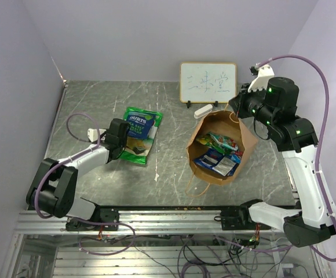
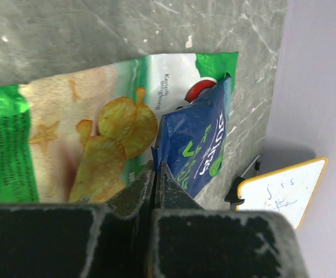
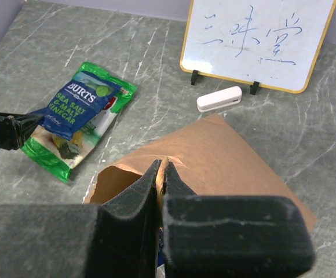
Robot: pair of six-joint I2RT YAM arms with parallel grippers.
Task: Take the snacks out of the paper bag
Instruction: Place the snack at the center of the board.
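Paper bag point(image 1: 246, 145) sits on table point(image 1: 98, 92), right of centre, mouth gaping. Snack packets point(image 1: 217, 153) are jumbled inside: blue, green, white.

Right gripper point(image 3: 161, 166) is at bag's far rim, fingers pressed together, pinching paper handle.

Green chip packet point(image 2: 69, 133) lies flat left of centre. Blue Burts bag point(image 2: 197, 145) lies on top of it.

Left gripper point(image 2: 155, 169) is clamped tight, tips at left edge of that pair. Blue packet is caught between them.

Whiteboard point(image 1: 208, 81) stands at far edge. Small white block point(image 1: 203, 110) lies in front of it, just beside bag.
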